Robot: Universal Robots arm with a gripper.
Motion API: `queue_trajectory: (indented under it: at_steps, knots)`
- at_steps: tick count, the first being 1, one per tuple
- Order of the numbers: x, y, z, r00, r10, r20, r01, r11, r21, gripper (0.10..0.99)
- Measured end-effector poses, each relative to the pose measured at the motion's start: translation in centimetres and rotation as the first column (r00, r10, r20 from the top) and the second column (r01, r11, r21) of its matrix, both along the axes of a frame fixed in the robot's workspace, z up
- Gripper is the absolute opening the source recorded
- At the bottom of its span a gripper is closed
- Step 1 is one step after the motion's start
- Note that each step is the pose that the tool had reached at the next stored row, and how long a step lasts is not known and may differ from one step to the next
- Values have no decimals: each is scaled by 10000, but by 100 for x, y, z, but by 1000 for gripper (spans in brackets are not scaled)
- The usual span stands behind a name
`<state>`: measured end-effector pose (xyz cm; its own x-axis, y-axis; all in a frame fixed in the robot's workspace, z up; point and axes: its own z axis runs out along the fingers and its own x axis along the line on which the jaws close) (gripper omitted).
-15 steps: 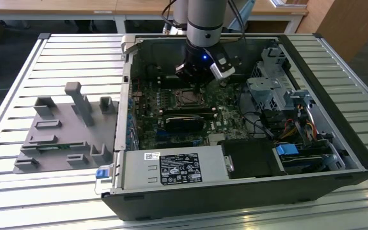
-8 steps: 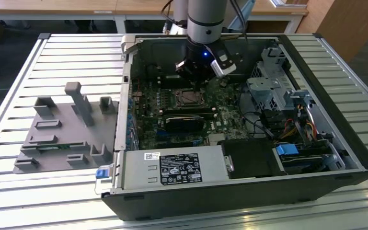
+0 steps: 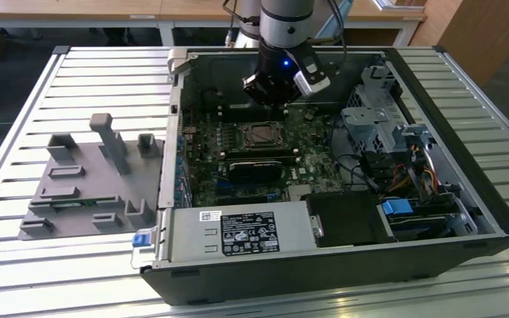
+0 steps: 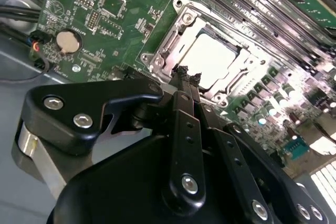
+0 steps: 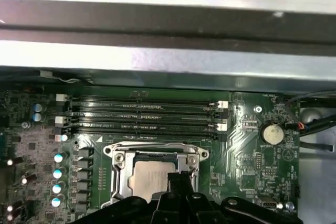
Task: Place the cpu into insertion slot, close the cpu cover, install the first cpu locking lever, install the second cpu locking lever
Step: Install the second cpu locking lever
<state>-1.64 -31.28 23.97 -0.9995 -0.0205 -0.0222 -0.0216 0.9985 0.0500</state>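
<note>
Black gripper (image 4: 188, 74) fingers are pressed together at the tips with nothing held between them, poised just above the near edge of the cpu cover (image 4: 164, 51) in the second wrist view. Silver-topped cpu (image 4: 212, 59) lies seated in the insertion slot (image 3: 262, 134), with the cover's silvery frame lying flat around it. Green motherboard (image 5: 252, 156) carries the socket; four long memory slots (image 5: 142, 116) run beside it, and a round coin battery (image 5: 271, 134) sits near the board's edge. In the exterior view the arm (image 3: 283, 40) reaches down into the open computer case (image 3: 466, 199), which rests on a slatted metal table (image 3: 77, 79). A grey fixture tray (image 3: 87, 179) lies on the table towards the exterior view's left.
</note>
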Motion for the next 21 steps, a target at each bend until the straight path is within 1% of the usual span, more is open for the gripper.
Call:
queue_trajectory:
  at_steps: [2, 5, 13, 21]
  knots:
    - [0, -2, 22, 10000, 0, 0, 0, 10000, -1, 118]
    - [1, -21, 24, 10000, 2, 0, -2, 10000, 0, 118]
    - [0, -150, 24, 10000, 0, 0, 0, 10000, 3, 118]
    - [0, -253, 24, 10000, 0, 0, 0, 10000, 1, 118]
